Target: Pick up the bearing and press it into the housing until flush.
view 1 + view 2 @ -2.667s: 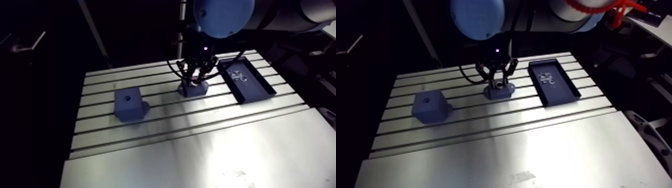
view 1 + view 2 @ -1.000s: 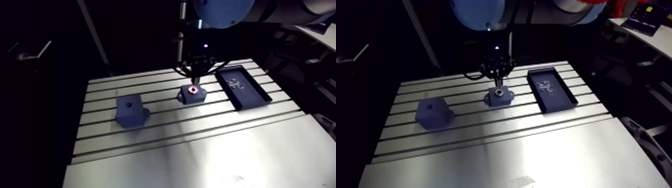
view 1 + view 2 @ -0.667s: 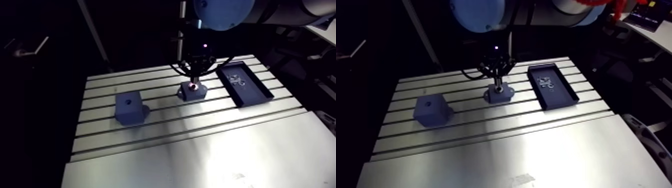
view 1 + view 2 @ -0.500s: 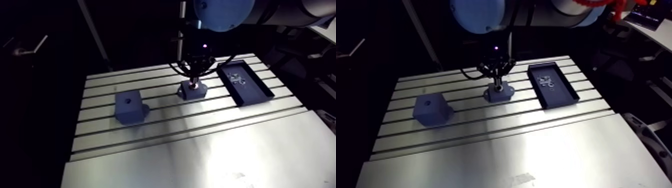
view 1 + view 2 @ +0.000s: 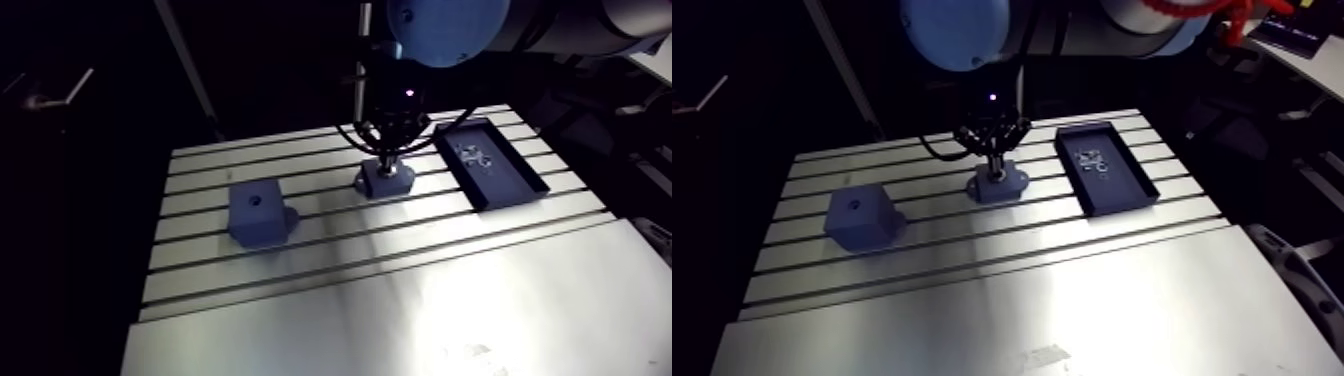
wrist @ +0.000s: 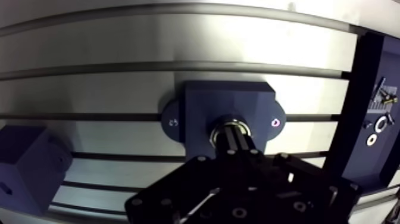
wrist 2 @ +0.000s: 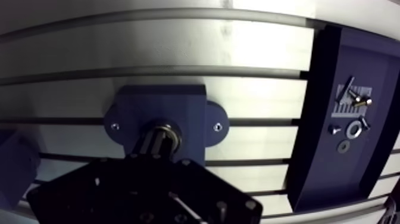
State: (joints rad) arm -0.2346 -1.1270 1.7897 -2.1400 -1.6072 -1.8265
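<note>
The bearing (image 6: 230,120) sat in the bore at the middle of the housing (image 6: 199,101). It showed as a bright metal ring around the tips of the hand (image 6: 234,134). Whether it lay flush with the housing's top face could not be told.

The hand stood straight over the bearing. Its two fingers (image 6: 230,143) were pressed together with no gap and nothing between them, and their tips were down on the bearing's middle.

The housing was a dark blue piece with a rounded ear on either side, each ear carrying a small screw (image 6: 275,123). It rested flat on the bench (image 6: 119,42), across one of the slots.

On one side of the housing, apart from it, lay a dark shallow tray (image 7: 306,149). It held a few small parts (image 7: 352,128), among them washers and thin pins or screws. On the other side, also apart, stood a blue cube (image 5: 255,210) with a small hole in its top face.

In the arm view all three lay in a row across the slotted part of the bench, with the housing between the cube and the tray.
</note>
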